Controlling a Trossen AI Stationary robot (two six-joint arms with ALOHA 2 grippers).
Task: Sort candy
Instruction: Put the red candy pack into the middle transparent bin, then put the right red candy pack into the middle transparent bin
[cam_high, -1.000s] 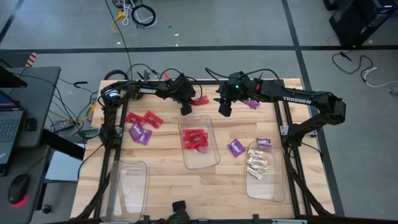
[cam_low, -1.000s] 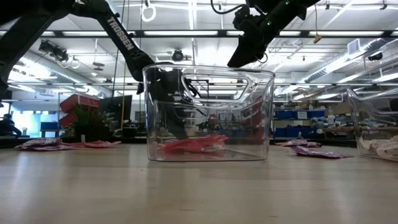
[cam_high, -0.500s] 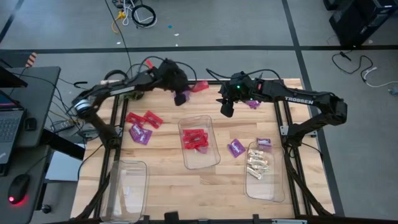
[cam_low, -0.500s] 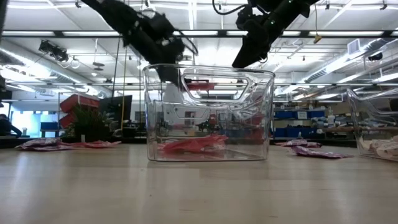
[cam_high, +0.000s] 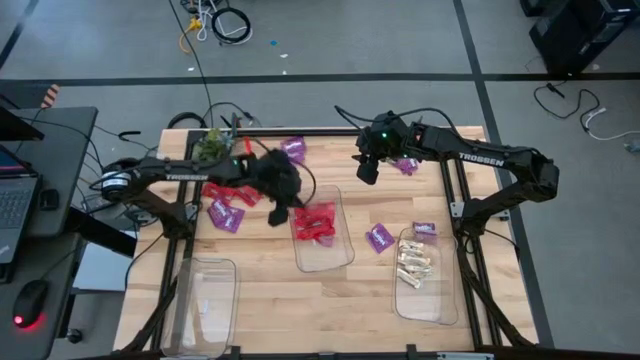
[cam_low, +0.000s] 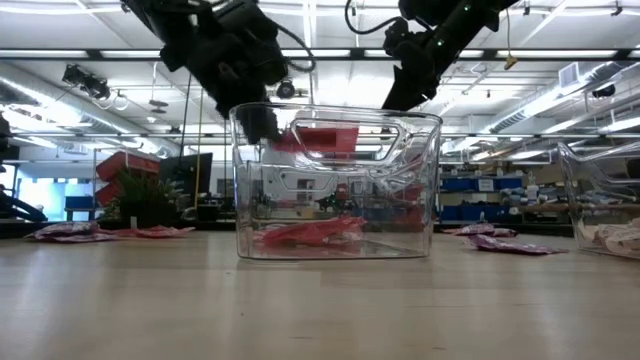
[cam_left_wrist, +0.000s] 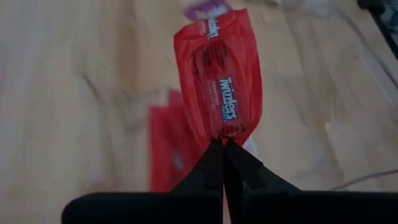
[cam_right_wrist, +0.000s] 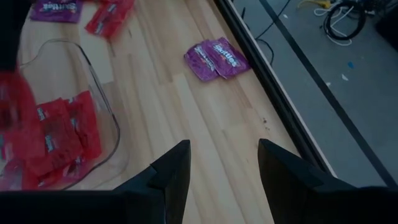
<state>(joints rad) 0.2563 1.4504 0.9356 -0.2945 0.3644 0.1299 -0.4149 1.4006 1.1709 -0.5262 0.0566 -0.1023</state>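
Observation:
My left gripper (cam_high: 279, 210) hangs over the left rim of the middle clear bin (cam_high: 345, 255) and is shut on a shiny red candy packet (cam_left_wrist: 217, 81), which in the low view is the red packet (cam_low: 320, 140) at the bin's top. My right gripper (cam_high: 366, 174) is open and holds nothing, up in the air near the table's far edge, beside a purple packet (cam_right_wrist: 216, 58). Red packets (cam_high: 316, 224) lie in the middle bin. Whitish-cream pieces (cam_high: 414, 265) fill the right bin. More red packets (cam_high: 232, 191) and purple packets (cam_high: 225, 214) lie on the table at left. My left gripper pinches the red packet by its crimped end (cam_left_wrist: 224, 132) between the two shut fingertips. The packet is lifted clear of the table and sticks out beyond the fingers, over the middle bin's top.
A third clear bin (cam_high: 205, 300) sits at the near left corner. Purple packets lie at the far edge (cam_high: 294, 150), by the right arm (cam_high: 406, 166) and between the middle and right bins (cam_high: 379, 237). A dark frame rail runs around the table.
My left gripper took a red packet off the table near the far edge, lifted it, and carried it toward the near edge and to the middle bin's left rim. The packet is now clear of the table. My right gripper stayed about where it was.

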